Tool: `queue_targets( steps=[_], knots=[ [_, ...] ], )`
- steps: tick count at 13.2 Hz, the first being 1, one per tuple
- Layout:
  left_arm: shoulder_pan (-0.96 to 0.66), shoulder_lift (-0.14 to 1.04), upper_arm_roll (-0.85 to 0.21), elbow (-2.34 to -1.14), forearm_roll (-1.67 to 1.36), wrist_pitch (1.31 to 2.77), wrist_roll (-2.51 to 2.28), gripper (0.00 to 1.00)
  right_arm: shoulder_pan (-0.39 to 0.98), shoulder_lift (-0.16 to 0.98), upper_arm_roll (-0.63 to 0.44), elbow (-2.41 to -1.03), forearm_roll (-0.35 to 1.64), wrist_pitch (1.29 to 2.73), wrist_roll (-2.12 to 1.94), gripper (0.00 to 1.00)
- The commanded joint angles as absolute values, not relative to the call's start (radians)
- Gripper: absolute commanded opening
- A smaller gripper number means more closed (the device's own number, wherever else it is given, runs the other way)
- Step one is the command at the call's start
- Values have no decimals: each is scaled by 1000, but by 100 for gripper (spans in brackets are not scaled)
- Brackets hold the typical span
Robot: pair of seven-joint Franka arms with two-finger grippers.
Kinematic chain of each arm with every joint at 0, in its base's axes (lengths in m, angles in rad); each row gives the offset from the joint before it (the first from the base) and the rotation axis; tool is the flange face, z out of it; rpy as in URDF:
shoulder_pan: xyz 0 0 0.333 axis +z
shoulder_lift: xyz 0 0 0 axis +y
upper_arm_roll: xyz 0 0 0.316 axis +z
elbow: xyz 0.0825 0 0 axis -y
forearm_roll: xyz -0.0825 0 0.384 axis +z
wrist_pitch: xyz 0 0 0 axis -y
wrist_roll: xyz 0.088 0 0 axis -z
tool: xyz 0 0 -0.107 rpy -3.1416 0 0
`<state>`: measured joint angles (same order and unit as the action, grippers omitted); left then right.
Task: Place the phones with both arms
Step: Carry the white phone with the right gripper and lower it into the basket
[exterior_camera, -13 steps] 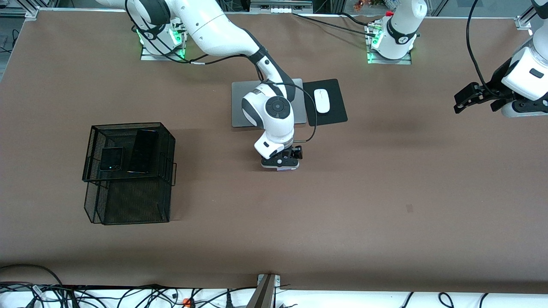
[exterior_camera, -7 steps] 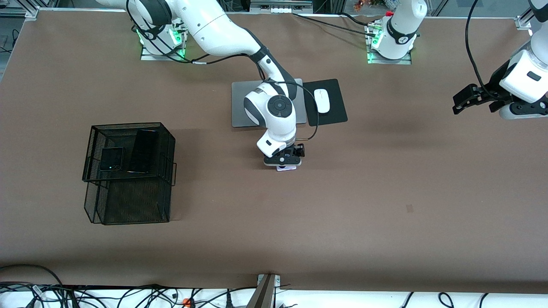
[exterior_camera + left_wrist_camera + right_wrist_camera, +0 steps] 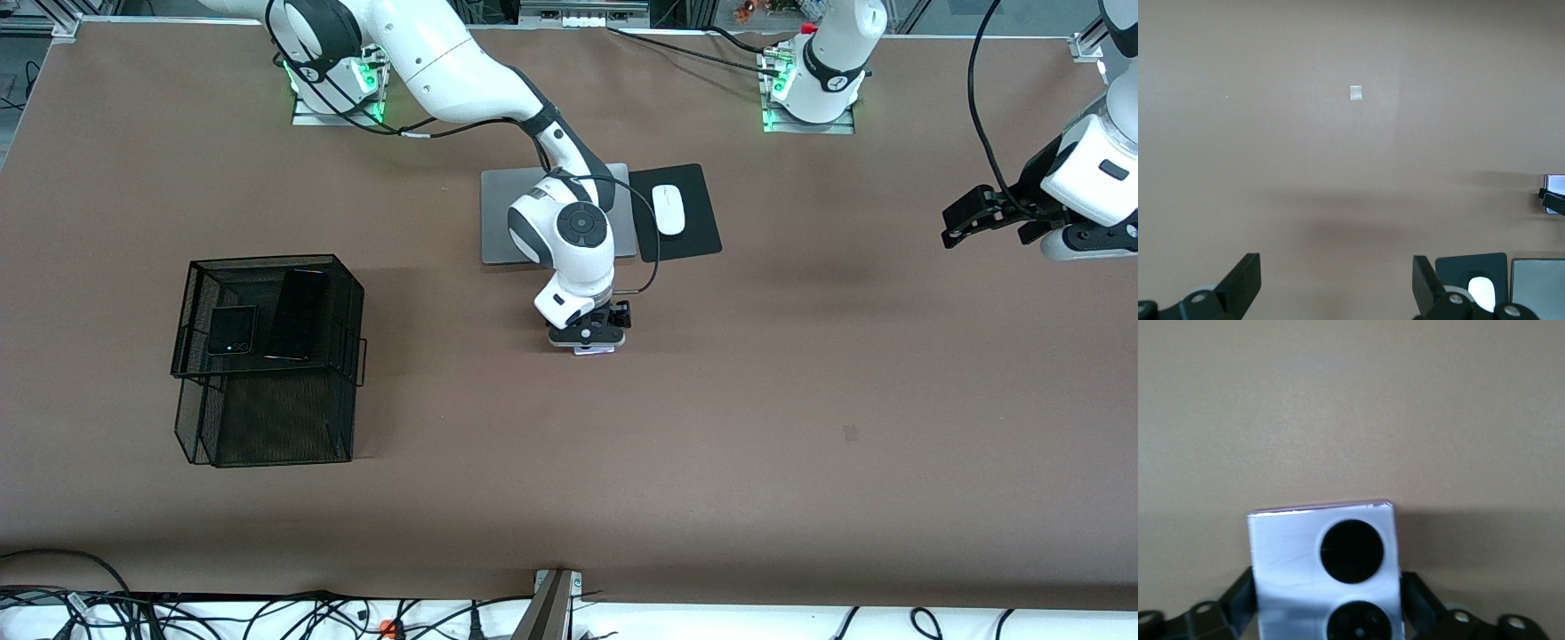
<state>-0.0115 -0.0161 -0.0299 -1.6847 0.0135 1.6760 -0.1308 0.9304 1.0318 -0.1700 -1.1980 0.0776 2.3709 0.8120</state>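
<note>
The right gripper [image 3: 589,342] straddles the lilac phone [image 3: 1323,570] lying mid-table, fingers at its two sides, grip uncertain, while the left gripper [image 3: 1337,283] waits spread, well away toward its own end.

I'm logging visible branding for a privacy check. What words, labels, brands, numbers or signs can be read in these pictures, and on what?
None can be read.
Left arm's base: a small dark mark, too small to read.
Lilac-white phone between the right gripper's fingers: two lenses, no text.
Two black phones in the mesh basket: no text.
White mouse: nothing legible.
</note>
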Motion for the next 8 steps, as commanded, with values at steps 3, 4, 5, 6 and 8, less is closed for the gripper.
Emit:
queue_targets(
  steps=[3, 4, 5, 6, 8],
  knots=[
    [-18, -2, -29, -1649, 8, 1654, -124, 100, 927, 1043, -164, -1167, 34, 2364, 830, 0],
    [-18, -2, -31, -1648, 9, 1654, -118, 100, 927, 1034, -167, -1164, 37, 2338, 836, 0],
    [-20, -2, -31, -1647, 9, 1654, -120, 100, 927, 1031, -170, -1160, 37, 2298, 838, 0],
    [-20, -2, -31, -1647, 9, 1654, -118, 100, 925, 1014, -170, -1149, 35, 2269, 838, 0],
    [-18, -2, -31, -1649, 8, 1652, -120, 100, 922, 1000, -175, -1108, 37, 2183, 836, 0]
  ],
)
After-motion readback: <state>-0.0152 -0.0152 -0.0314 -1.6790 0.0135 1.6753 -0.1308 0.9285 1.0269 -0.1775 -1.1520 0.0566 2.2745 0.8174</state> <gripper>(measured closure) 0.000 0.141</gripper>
